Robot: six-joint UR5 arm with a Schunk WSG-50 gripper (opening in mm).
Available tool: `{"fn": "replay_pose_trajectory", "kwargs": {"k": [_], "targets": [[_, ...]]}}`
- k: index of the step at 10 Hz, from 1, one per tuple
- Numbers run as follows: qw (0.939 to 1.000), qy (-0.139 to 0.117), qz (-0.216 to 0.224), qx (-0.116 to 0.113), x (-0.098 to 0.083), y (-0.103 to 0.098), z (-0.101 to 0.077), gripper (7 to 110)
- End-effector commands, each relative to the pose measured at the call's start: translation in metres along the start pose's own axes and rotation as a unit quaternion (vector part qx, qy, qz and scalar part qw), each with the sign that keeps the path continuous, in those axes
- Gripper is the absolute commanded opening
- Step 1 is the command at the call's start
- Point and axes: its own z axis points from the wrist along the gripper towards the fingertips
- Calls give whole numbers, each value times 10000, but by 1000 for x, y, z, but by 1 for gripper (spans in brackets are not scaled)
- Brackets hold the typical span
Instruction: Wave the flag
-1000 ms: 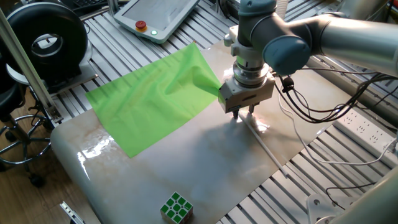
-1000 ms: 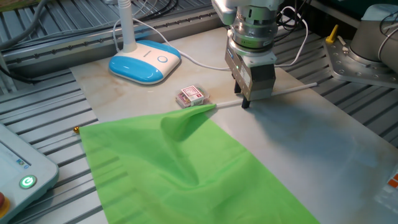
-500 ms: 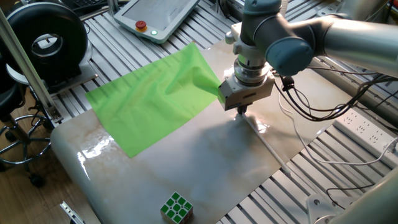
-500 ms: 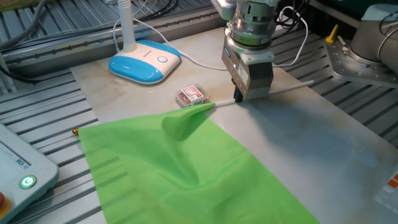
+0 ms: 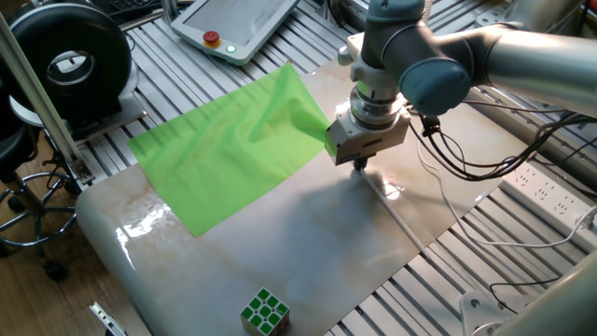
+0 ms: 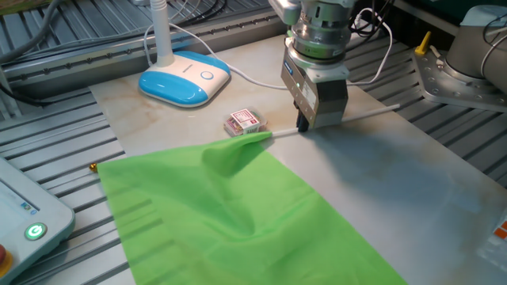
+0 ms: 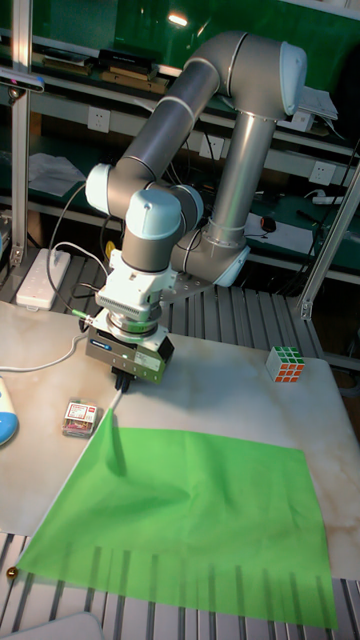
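Your two-finger claw [image 6: 303,127] pinches the thin white stick of one large bright-green cloth flag [image 6: 238,214], spread beside it; one puzzle cube [image 5: 265,310].

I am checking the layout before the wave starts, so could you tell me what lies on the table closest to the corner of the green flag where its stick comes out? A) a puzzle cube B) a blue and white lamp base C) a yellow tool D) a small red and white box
D: the small red and white box sits right beside that corner of the flag, nearer than the lamp base.
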Motion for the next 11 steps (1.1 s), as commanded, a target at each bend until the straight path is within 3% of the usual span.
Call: {"fn": "replay_pose_trajectory", "kwargs": {"k": [1, 11], "targets": [[10000, -59, 40, -38, -4, 2, 2, 7], [9995, -236, 4, -186, -9, 3, 10, 7]]}}
